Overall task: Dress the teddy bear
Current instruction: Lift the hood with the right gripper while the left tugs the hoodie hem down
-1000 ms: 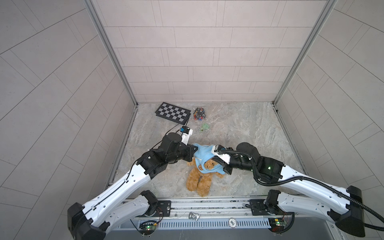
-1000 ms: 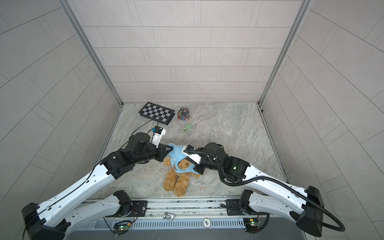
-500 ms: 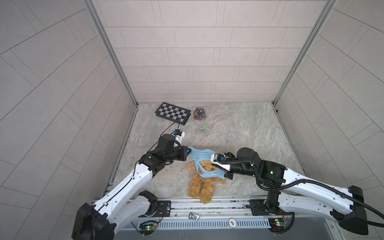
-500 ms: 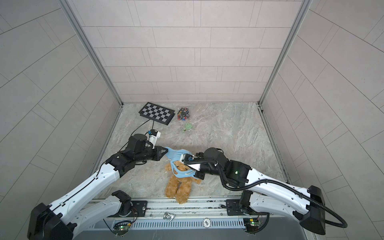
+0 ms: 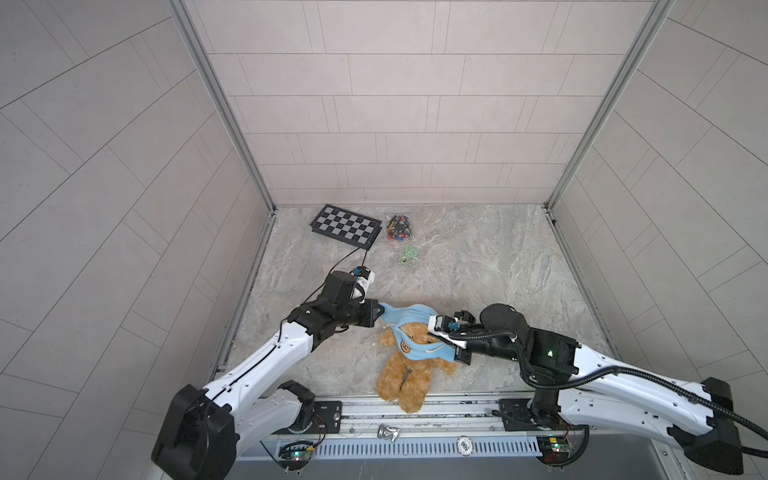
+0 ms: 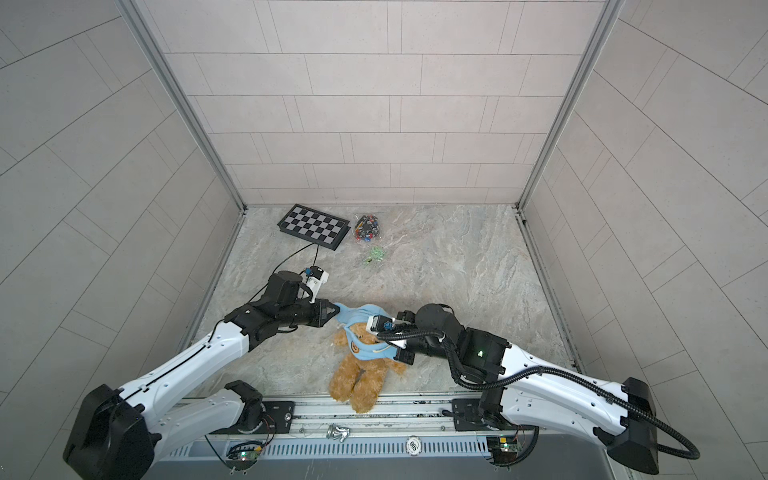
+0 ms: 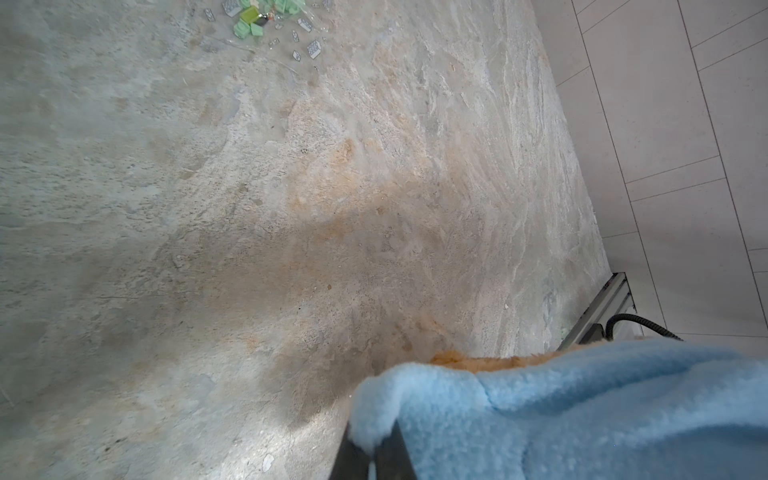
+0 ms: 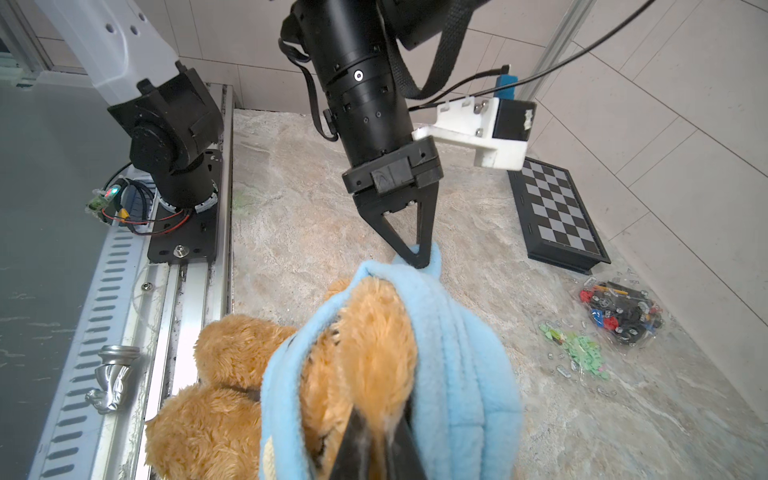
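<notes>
Plainly, everything turns on how the light blue fleece hoodie (image 5: 409, 316) sits across the golden-brown fluffy plush teddy bear (image 5: 409, 376). In both top views the bear lies on the marbled grey desk (image 5: 478, 266) close to the front rail. Its long axis runs from the head, which points toward the back wall inside the hoodie, down to the legs, whose feet reach over the rail. The hoodie is stretched crosswise to that axis, between the two arms.

The left fingers (image 5: 377, 312) are closed on a corner of fleece just left of the head, and the right wrist view shows them pinched to a point on that fabric. The right fingers (image 5: 456, 355) are closed on the hem at the bear's other side, lower down by the shoulder. Seen from their own wrist, fleece and orange fur crowd the tips, so I cannot tell whether fur is pinched too.

Both arms are about equally near. I judge the next pull must go along the bear's axis, toward the legs, to bring the opening down over the body.

As for containers, a closed black-and-white folding chessboard case (image 5: 345, 223) sits at the back left, its contents hidden. Beside it is a clear plastic bag of small mixed-colour bricks (image 5: 399, 229). Nearer lies a scatter of pale green bricks (image 5: 409, 253), and I cannot tell whether they are bagged
</notes>
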You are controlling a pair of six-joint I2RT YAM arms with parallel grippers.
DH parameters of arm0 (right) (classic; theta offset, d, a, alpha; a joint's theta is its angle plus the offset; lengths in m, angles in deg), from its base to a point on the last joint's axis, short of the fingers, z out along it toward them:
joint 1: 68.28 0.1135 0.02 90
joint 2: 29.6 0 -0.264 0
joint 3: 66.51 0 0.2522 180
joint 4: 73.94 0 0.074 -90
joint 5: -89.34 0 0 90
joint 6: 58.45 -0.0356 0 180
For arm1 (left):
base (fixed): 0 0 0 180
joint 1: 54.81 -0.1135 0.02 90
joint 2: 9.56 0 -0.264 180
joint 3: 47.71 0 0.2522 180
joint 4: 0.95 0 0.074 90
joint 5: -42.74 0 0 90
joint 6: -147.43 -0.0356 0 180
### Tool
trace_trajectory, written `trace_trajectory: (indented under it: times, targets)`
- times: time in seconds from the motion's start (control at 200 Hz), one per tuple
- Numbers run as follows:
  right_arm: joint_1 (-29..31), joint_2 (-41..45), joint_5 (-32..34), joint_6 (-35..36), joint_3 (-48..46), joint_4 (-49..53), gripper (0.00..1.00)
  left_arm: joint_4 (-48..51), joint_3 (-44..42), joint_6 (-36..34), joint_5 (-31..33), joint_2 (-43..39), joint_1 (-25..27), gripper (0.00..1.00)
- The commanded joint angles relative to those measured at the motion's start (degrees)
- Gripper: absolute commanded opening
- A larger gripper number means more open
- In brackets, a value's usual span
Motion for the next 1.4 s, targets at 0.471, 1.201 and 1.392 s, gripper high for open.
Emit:
trace_trajectory:
  times: [0.471,1.201,1.392]
  targets:
    - [-3.6,-17.6,16.0,-36.2,18.9,-0.6,0.0,6.0,6.3,8.8,19.5,-22.8,8.6,0.75]
    - [-4.4,-17.3,23.9,-48.6,15.1,-12.6,0.0,-24.6,-1.3,24.8,34.8,-5.7,32.5,0.56]
    - [-4.4,-16.7,24.7,-49.7,13.7,-14.4,0.0,-26.5,-1.6,27.2,35.0,-1.8,33.5,0.5]
